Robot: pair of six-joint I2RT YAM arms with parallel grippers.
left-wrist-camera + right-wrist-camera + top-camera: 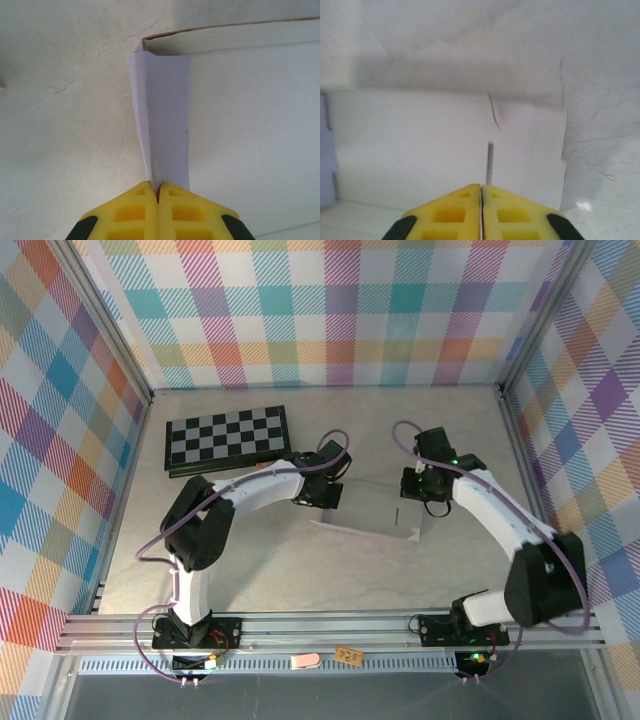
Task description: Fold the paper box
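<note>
The paper box (368, 518) is seen lying cream side up near the middle of the table (250, 570), well apart from the checkerboard (228, 438) at the far left. Its long axis is laid roughly across the table from left to right, so one short end is presented to each arm. At the left end a lavender flap (162, 120) is raised from the sheet and is pinched at its free edge by the left gripper (158, 192), whose yellow fingers are pressed fully together on it. The flap is seen running straight away from the fingertips toward a box corner. At the right end the right gripper (481, 187) is moving well above the white panel with its fingers drawn together. A thin grey line (489, 162) is seen leading out from just beside the tips. It may be a slot or a card edge seen end-on, and it cannot be told whether anything is nipped there. The coming move is judged to turn on the flap's fold line, which lies directly ahead of the left gripper, the nearer arm for that end.
</note>
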